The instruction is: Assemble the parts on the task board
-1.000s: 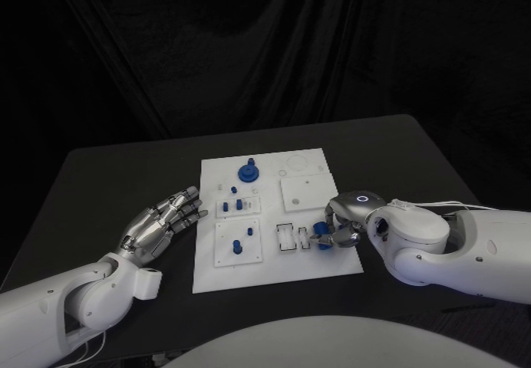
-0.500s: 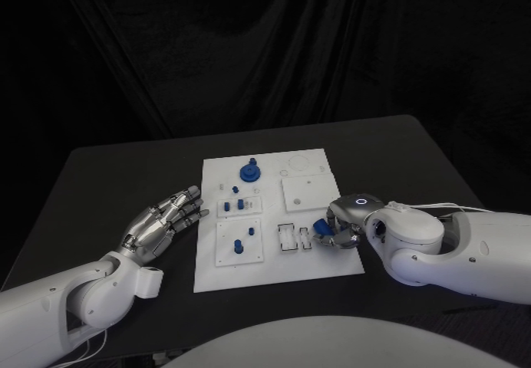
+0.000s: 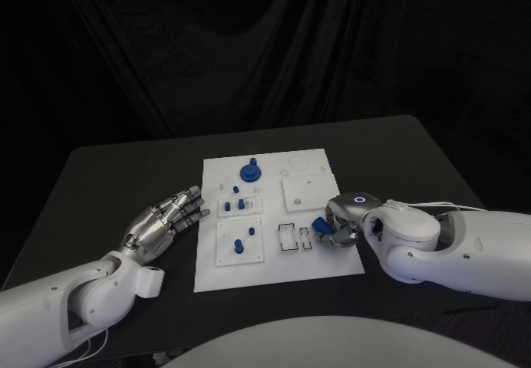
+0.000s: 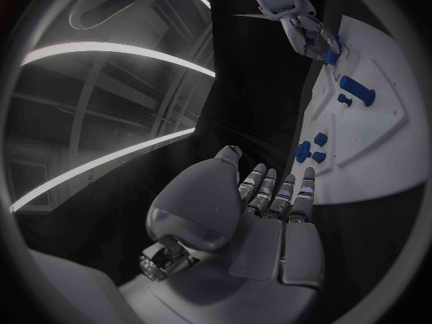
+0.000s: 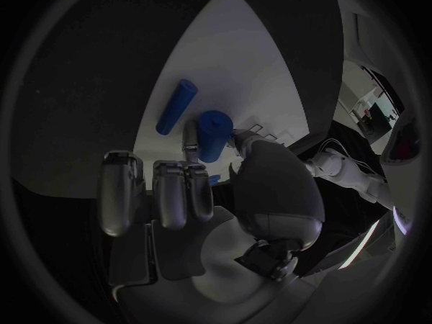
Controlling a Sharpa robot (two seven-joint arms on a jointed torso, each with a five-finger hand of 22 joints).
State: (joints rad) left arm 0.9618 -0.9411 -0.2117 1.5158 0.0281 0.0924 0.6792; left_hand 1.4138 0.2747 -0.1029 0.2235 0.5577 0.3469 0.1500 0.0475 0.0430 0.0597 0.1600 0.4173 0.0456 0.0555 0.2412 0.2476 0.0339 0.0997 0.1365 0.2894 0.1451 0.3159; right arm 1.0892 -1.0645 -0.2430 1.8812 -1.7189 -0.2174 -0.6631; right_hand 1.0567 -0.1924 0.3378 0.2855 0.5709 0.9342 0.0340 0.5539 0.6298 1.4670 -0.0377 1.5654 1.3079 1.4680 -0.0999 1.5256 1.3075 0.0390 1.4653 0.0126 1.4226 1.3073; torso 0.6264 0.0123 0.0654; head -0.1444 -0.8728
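The right hand [image 3: 338, 230] sits curled over the near right part of the task board [image 3: 332, 257], pinching a short blue cylinder [image 3: 320, 226] beside the two small rectangular slots [image 3: 293, 236]. The right wrist view shows what the head view hides: the cylinder [image 5: 214, 135] stands endwise between thumb and fingers, and a longer blue peg [image 5: 176, 106] lies flat on the board just beyond it, its long axis running away from the fingertips. The left hand [image 3: 164, 221] hovers above the counter [image 3: 110, 176] just left of the board, palm down, fingers spread and straight, holding nothing.
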